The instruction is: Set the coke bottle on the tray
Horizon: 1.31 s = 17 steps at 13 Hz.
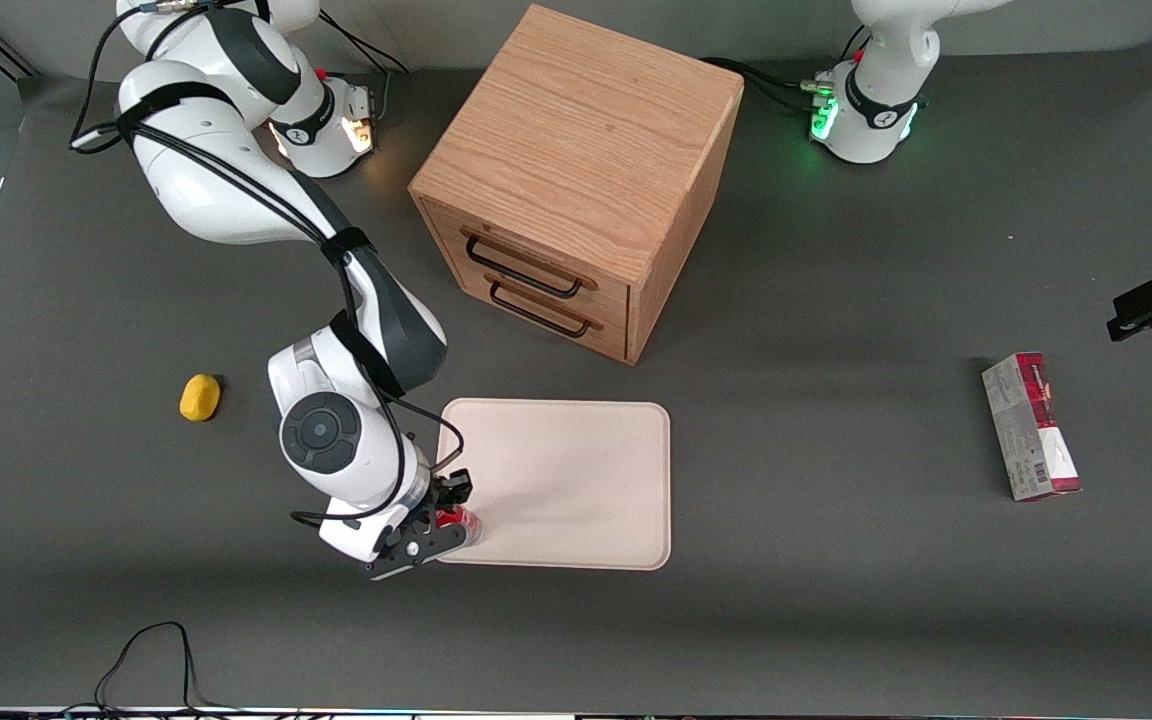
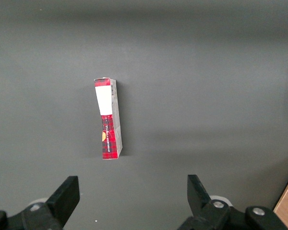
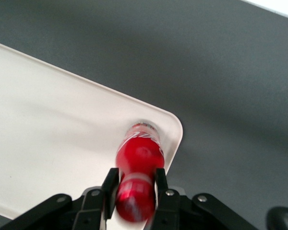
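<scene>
My right gripper [image 1: 449, 515] is shut on the small red coke bottle [image 1: 457, 519] and holds it by the neck just below the red cap. The bottle [image 3: 138, 158] hangs upright over the corner of the cream-white tray [image 3: 48, 129], its silvery base close to the tray's surface near the rounded rim. In the front view the tray [image 1: 576, 470] lies in front of the wooden drawer cabinet, and the gripper is over its corner nearest the camera at the working arm's end. The fingers [image 3: 109, 184] press on both sides of the bottle's neck.
A wooden two-drawer cabinet [image 1: 576, 170] stands farther from the camera than the tray. A yellow object [image 1: 199, 397] lies toward the working arm's end. A red-and-grey carton [image 1: 1031, 427] lies toward the parked arm's end, also in the left wrist view [image 2: 108, 120].
</scene>
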Motion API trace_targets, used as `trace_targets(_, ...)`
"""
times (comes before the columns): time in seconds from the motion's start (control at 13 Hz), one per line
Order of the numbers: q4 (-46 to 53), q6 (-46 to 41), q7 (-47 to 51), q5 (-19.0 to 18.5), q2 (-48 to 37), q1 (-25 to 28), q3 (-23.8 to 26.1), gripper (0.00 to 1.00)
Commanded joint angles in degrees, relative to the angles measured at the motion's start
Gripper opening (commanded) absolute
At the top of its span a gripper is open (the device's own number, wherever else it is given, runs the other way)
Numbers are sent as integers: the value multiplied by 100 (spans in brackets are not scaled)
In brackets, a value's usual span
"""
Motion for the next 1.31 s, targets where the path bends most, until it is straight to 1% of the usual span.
trace_targets(0.0,-280,303,503,-165,-164,-64,65,100)
trace_targets(0.15,-272,295,521,-139,-261,-116,65,100)
trace_targets(0.31,-280,234,530,-87,-567,-178,82,100)
trace_targets(0.38,-341,-2,539,96,-821,-239,56,100)
trace_targets(0.54,-499,-800,496,789,-1488,-563,-66,100)
trace_targets(0.62,-892,-943,451,1080,-1970,-678,-319,100)
trace_targets(0.77,-2259,-857,302,1843,-3173,-662,-1170,100)
trace_targets(0.85,-2997,-709,258,2047,-3771,-644,-1479,100)
trace_targets(1.0,-4606,-287,91,2067,-5036,-627,-1893,100)
trace_targets(1.08,-5109,-259,91,2058,-5512,-574,-2000,100)
trace_targets(1.23,-5596,-416,99,2006,-6077,-574,-2123,100)
